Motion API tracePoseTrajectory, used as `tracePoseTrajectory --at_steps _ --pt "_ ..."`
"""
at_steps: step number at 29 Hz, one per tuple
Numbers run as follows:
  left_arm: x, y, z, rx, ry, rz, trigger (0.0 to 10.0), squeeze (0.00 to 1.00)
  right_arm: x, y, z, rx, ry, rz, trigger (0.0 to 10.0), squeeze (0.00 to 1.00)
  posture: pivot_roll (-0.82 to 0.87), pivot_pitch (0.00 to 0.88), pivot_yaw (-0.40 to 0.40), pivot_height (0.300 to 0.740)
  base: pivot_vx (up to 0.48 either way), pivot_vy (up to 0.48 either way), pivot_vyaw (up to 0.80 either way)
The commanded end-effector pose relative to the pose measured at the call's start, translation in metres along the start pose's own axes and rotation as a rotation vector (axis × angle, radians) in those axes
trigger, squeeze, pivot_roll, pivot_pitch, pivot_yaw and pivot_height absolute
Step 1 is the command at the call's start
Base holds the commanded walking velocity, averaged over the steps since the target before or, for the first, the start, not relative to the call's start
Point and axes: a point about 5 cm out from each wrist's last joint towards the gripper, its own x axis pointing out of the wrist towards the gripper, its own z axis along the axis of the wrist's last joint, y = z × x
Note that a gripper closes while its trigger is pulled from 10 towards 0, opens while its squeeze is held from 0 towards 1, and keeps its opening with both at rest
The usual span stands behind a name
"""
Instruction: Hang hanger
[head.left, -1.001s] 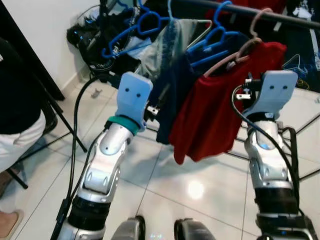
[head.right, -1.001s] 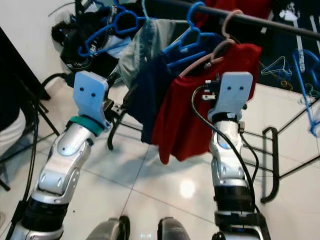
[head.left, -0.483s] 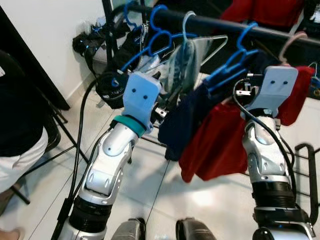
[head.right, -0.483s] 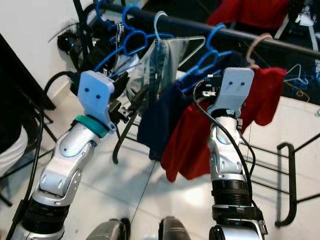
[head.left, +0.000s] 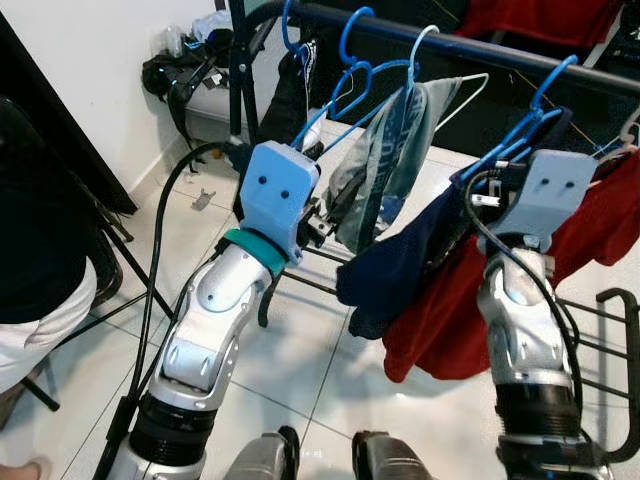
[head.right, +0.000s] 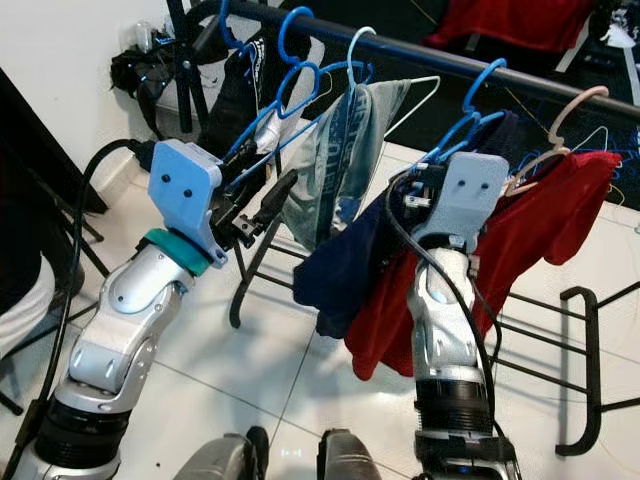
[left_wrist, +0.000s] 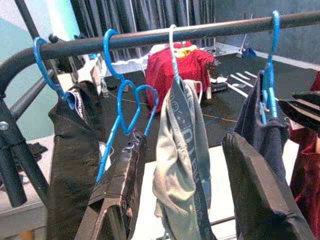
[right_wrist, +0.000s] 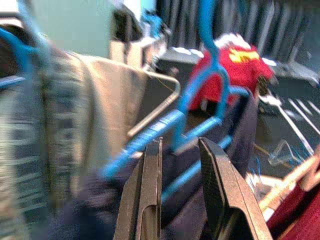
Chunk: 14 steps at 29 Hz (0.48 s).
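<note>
Up at head view, the blue hanger (head.right: 470, 115) with the navy garment (head.right: 345, 265) hooks on the rail (head.right: 430, 60). Left wrist: left gripper (left_wrist: 200, 190) spread empty. Right wrist: right gripper (right_wrist: 177, 165) fingers slightly apart and empty, the hanger beyond them.

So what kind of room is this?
Probably a home laundry or drying corner: a clothes rail hung with blue hangers and a red shirt, over a tiled floor.
</note>
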Motion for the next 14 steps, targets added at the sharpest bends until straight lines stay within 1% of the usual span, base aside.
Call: tracePoseTrajectory --at_steps 1,3,4,5,6,8,9,10,11,13,14 --pt "-0.002 -0.001 -0.004 0.007 0.017 -0.008 10.0 0.0 -0.006 0.003 0.002 -0.015 -0.027 0.034 10.0 0.0 -0.09 0.089 0.082 0.74 0.0 0.0 0.0" --pt "-0.002 -0.001 -0.004 0.007 0.017 -0.008 10.0 0.0 -0.006 0.003 0.002 -0.015 -0.027 0.034 10.0 0.0 -0.09 0.089 0.082 0.74 0.0 0.0 0.0" --pt "0.0 0.0 -0.008 0.04 0.05 0.009 10.0 0.0 -0.008 0.004 0.002 -0.017 -0.027 0.046 10.0 0.0 -0.1 0.09 0.082 0.74 0.0 0.0 0.0" --pt "0.0 0.0 -0.008 0.04 0.05 0.009 10.0 0.0 -0.008 0.004 0.002 -0.017 -0.027 0.046 10.0 0.0 -0.1 0.09 0.082 0.74 0.0 0.0 0.0" --pt "0.002 0.002 -0.013 0.069 0.079 0.031 10.0 0.0 -0.009 0.005 0.002 -0.018 -0.026 0.052 10.0 0.0 -0.1 0.096 0.085 0.74 0.0 0.0 0.0" --pt "0.002 0.002 -0.013 0.069 0.079 0.031 10.0 0.0 -0.009 0.005 0.002 -0.018 -0.026 0.052 10.0 0.0 -0.1 0.096 0.085 0.74 0.0 0.0 0.0" --pt "0.01 0.002 -0.018 0.096 0.115 0.052 10.0 0.0 -0.008 0.008 0.004 -0.023 -0.038 0.068 10.0 0.0 -0.1 0.104 0.083 0.74 0.0 0.0 0.0" --pt "0.022 0.002 -0.022 0.117 0.16 0.077 10.0 0.0 -0.007 0.013 0.007 -0.025 -0.055 0.086 10.0 0.0 -0.1 0.108 0.079 0.74 0.0 0.0 0.0" --pt "0.034 0.001 -0.023 0.115 0.19 0.098 10.0 0.0 -0.006 0.017 0.009 -0.019 -0.066 0.1 10.0 0.0 -0.09 0.112 0.078 0.74 0.0 0.0 0.0" --pt "0.049 0.0 -0.027 0.097 0.236 0.128 10.0 0.0 -0.006 0.022 0.011 -0.011 -0.071 0.118 10.0 0.0 -0.1 0.121 0.079 0.74 0.0 0.0 0.0" --pt "0.049 0.0 -0.027 0.097 0.236 0.128 10.0 0.0 -0.006 0.022 0.011 -0.011 -0.071 0.118 10.0 0.0 -0.1 0.121 0.079 0.74 0.0 0.0 0.0"
